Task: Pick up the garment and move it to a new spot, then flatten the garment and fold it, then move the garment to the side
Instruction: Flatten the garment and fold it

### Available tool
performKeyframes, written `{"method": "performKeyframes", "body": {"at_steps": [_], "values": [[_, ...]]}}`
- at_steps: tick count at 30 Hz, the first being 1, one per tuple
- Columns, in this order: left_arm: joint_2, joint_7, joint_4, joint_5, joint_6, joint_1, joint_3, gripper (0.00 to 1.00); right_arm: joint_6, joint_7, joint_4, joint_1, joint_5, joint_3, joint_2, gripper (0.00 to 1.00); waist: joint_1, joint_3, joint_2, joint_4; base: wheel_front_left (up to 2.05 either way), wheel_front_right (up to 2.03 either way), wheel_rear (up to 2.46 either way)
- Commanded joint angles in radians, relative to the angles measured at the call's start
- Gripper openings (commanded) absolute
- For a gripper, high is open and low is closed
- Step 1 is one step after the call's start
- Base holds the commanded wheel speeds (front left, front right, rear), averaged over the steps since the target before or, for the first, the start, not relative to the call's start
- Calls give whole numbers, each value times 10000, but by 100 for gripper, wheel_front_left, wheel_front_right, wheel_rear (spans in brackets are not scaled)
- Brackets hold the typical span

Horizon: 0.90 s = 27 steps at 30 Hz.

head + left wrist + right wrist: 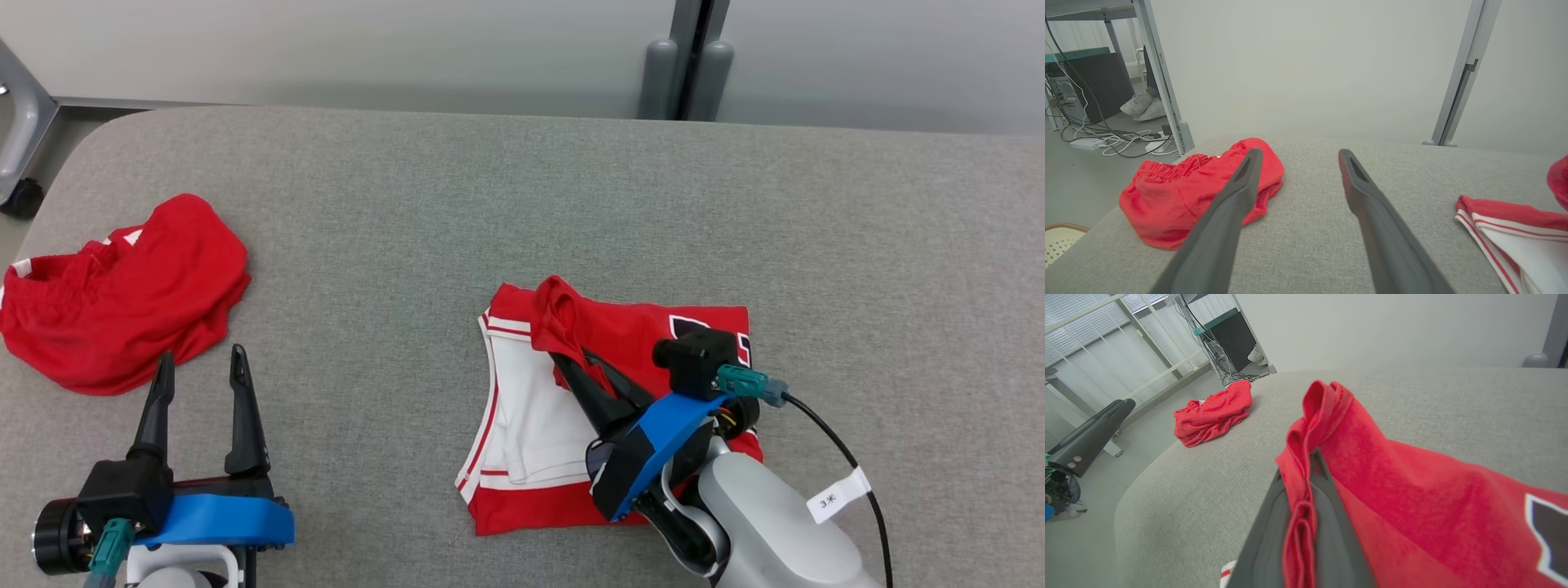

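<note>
A red and white garment point(539, 425) lies partly folded on the grey table point(522, 204), right of centre. My right gripper point(571, 359) is shut on a bunched red edge of that garment point(1306, 465), lifting a fold of it above the white part. The cloth is pinched between the two dark fingers point(1274, 539) and drapes over them to the right. My left gripper point(200, 367) stands open at the lower left, its fingers point(1241, 183) apart with nothing between them, just beside a second, crumpled red garment point(114, 294).
The crumpled red garment point(1196, 192) sits near the table's left edge. Past that edge are floor cables point(1114, 139), a dark cabinet point(1098, 85) and a pair of white shoes point(1143, 106). A metal post point(690, 57) stands behind the table. A black cable point(849, 457) trails from my right wrist.
</note>
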Motion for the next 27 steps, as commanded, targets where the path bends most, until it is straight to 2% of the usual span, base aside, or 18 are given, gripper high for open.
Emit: {"method": "performKeyframes", "body": {"at_steps": [1,11,12,13,21,23,27], "values": [[-15,-45,42,8,-37,-175,-42,100,1,-131,94,-260,148,186,-3,0,0,43,0,70,0,0,0],[-25,-45,176,-141,-78,-515,-234,100,1,-687,1088,-1142,781,819,-1,0,0,207,0,372,0,0,0],[-25,-45,188,-166,-77,-517,-249,100,1,-695,1172,-1182,852,926,-1,31,0,210,0,385,0,0,0],[-26,-45,198,-168,-72,-507,-259,100,3,-663,1243,-1217,948,1056,3,100,0,208,0,392,0,0,0],[-27,-45,202,-239,12,-330,-236,100,1,-1125,1633,-1591,803,908,-11,100,0,84,0,86,0,0,0],[-24,-45,180,-222,10,-309,-215,100,1,-1250,1688,-1691,472,549,-19,100,0,11,0,-72,0,0,0],[-25,-45,130,-159,21,-223,-198,100,1,-1387,1298,-1543,-296,-629,-523,100,0,-166,0,-396,0,0,0]]}}
